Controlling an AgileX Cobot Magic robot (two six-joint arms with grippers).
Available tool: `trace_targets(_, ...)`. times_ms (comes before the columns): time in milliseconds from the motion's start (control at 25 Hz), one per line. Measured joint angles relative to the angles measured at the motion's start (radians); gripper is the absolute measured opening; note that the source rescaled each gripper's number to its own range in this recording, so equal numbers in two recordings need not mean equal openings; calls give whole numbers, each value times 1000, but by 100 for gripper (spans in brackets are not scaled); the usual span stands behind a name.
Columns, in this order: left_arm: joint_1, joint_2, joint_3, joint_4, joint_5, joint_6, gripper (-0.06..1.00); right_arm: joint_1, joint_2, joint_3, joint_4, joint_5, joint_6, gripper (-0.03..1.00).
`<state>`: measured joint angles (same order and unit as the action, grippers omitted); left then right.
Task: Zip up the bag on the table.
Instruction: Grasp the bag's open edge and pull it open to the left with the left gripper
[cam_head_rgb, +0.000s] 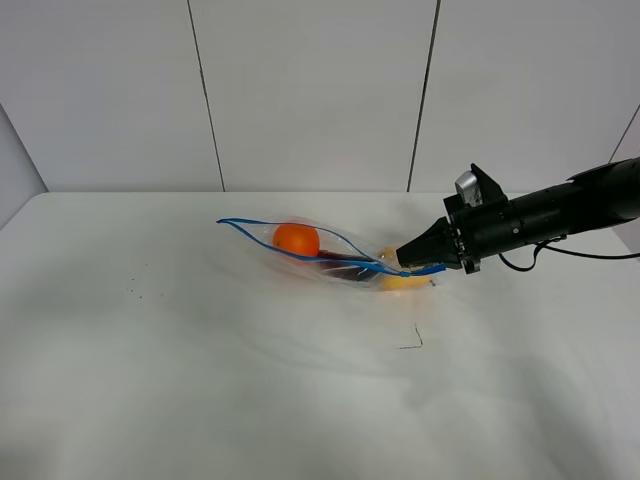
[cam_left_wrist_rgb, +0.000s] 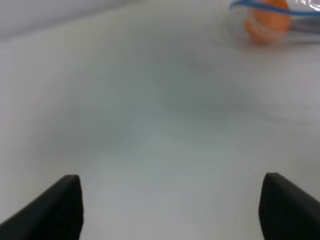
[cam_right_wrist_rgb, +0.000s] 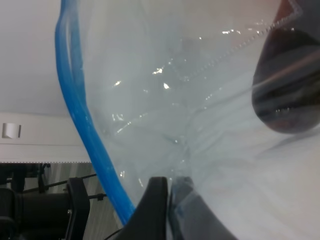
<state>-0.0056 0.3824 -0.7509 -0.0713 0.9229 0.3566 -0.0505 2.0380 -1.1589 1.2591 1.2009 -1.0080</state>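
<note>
While it pinches the bag (cam_head_rgb: 330, 255), right end effector (cam_head_rgb: 410, 263), jaws pressed together

A pale panelled wall (cam_head_rgb: 310, 90) with dark seams (cam_head_rgb: 205, 95) fills the background. Well in front of it lie a bent dark thread (cam_head_rgb: 413, 340) and tiny specks (cam_head_rgb: 130, 292).

Bag (cam_head_rgb: 340, 256) on table (cam_head_rgb: 200, 380), toward far side

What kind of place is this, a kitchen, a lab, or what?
Likely a robot test lab, not a home: a bare white table, a plain panelled wall behind it, and the right gripper pinching a clear bag.
</note>
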Motion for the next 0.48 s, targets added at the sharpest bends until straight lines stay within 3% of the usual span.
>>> trace_targets(240,-46,214,-130,-55,-59,124,73,0,0,0,0,0,4,0)
trace_targets(480,-185,370,-233,-67,-71,157,73,0,0,0,0,0,4,0)
